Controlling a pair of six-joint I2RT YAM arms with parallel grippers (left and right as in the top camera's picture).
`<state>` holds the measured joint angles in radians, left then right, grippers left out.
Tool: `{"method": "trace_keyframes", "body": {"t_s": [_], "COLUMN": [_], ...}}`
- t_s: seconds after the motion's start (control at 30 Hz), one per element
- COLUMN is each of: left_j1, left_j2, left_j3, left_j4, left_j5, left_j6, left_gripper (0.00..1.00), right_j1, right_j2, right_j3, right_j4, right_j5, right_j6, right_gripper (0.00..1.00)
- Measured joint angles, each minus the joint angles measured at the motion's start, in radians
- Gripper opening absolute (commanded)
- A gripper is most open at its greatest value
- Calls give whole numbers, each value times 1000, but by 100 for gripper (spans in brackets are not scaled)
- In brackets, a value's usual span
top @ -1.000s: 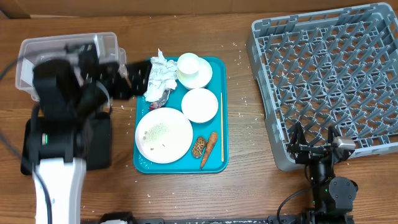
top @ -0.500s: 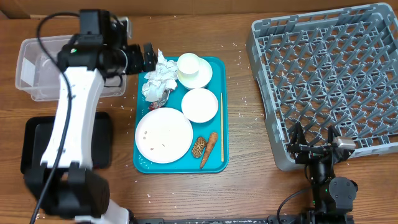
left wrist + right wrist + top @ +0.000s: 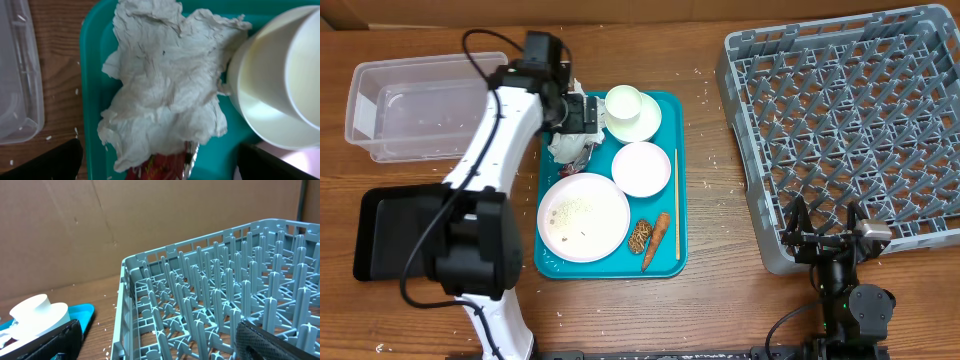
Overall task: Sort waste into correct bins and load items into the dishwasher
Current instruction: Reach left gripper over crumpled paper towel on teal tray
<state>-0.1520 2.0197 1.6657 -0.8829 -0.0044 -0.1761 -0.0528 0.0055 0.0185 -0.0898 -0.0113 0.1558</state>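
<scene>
My left gripper [image 3: 582, 116] is open and hovers over the crumpled white paper [image 3: 565, 143] at the back left of the teal tray [image 3: 671, 262]. In the left wrist view the paper [image 3: 165, 85] lies between my spread fingers [image 3: 47, 162], with the red wrapper [image 3: 161, 167] under its near edge. The plate [image 3: 584, 217] holds rice grains [image 3: 570, 210]. A bowl [image 3: 641, 169], a cup in a second bowl [image 3: 632, 112], the wooden stick [image 3: 676, 205], the carrot piece [image 3: 657, 238] and the brown lump [image 3: 640, 236] lie on the tray. My right gripper [image 3: 826, 228] is open and empty at the grey rack's [image 3: 850, 120] front edge.
The clear tub [image 3: 420, 105] stands at the back left, and its rim shows in the left wrist view [image 3: 15, 75]. The black tray [image 3: 400, 230] lies in front of it. Rice grains are scattered on the wooden table. The rack fills the lower right of the right wrist view [image 3: 225, 295].
My left arm has swung right from above the tub and black tray to above the crumpled paper on the teal tray. The right arm has not moved.
</scene>
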Motion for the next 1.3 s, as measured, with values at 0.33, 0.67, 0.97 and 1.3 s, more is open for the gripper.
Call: {"method": "trace_keyframes", "body": {"t_s": [0.33,0.67,0.97,1.3], "left_j1": [-10,-29,-34,-45], "left_j2": [37,111,120,152], "left_j3": [2,2,2,2], "left_j4": [82,92,133,142], "left_j5": [-101,-93,-68,-59], "left_j6": [26,50,56,55], "left_gripper": [86,75,50,20], "right_j1": [0,0,0,0], "right_j2": [0,0,0,0], "right_j3": [0,0,0,0], "right_j4": [-1,0,0,-1], "right_j5": [0,0,0,0], "right_j6": [0,0,0,0], "right_gripper": [100,100,100,100]}}
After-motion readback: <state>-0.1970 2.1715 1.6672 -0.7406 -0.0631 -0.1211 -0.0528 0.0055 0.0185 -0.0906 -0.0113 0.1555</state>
